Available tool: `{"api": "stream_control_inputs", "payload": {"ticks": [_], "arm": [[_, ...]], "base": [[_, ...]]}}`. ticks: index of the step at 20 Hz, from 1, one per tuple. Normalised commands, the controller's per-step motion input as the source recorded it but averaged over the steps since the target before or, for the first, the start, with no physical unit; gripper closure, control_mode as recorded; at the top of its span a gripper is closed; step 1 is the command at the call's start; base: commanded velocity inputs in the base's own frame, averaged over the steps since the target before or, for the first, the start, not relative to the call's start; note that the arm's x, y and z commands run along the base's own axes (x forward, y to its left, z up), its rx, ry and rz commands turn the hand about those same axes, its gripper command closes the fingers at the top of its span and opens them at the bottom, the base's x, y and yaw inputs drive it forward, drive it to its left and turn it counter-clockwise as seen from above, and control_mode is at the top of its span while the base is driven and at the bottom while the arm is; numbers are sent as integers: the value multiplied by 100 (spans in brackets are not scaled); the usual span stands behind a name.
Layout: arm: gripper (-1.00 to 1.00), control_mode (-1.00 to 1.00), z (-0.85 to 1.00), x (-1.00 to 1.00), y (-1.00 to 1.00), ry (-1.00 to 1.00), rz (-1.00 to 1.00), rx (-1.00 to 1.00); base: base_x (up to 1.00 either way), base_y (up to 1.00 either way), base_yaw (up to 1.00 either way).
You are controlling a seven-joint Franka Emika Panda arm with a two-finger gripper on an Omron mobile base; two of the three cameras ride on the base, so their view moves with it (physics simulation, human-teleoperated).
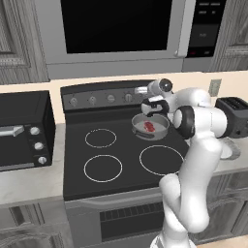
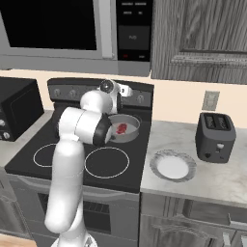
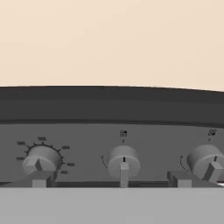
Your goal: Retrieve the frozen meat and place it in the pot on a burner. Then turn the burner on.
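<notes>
The pot (image 1: pixel 163 124) is a shallow grey round pan on the stove's rear right burner, and the frozen meat (image 1: pixel 149 127), a small red chunk, lies inside it. Both show again in the right base view: the pot (image 2: pixel 131 126) and the meat (image 2: pixel 121 128). My gripper (image 1: pixel 147 105) hovers just above the pot's far rim and points at the stove's back panel. In the hand view the gripper (image 3: pixel 111 179) is open and holds nothing. The middle knob (image 3: pixel 124 161) sits between its fingertips (image 3: pixel 41 179), a short way ahead of them.
More knobs (image 3: pixel 41 159) flank the middle one on the back panel (image 1: pixel 104 99). A black toaster oven (image 1: pixel 24 128) stands left of the stove. On the right counter are a toaster (image 2: pixel 215 136) and a plate (image 2: pixel 166 157). A microwave (image 1: pixel 116 29) hangs overhead.
</notes>
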Motion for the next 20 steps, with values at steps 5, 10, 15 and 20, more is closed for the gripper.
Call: {"api": "stream_control_inputs", "payload": {"ticks": [5,10,15,20], "arm": [[-100,-100,-25,0,0,-18,0,0],[-100,-100,-11,1,0,-17,0,0],[-100,-100,-13,0,0,-17,0,0],[-100,-100,-25,0,2,-6,0,0]], "base": [[0,0,0],[0,0,0],[0,0,0],[0,0,0]]}}
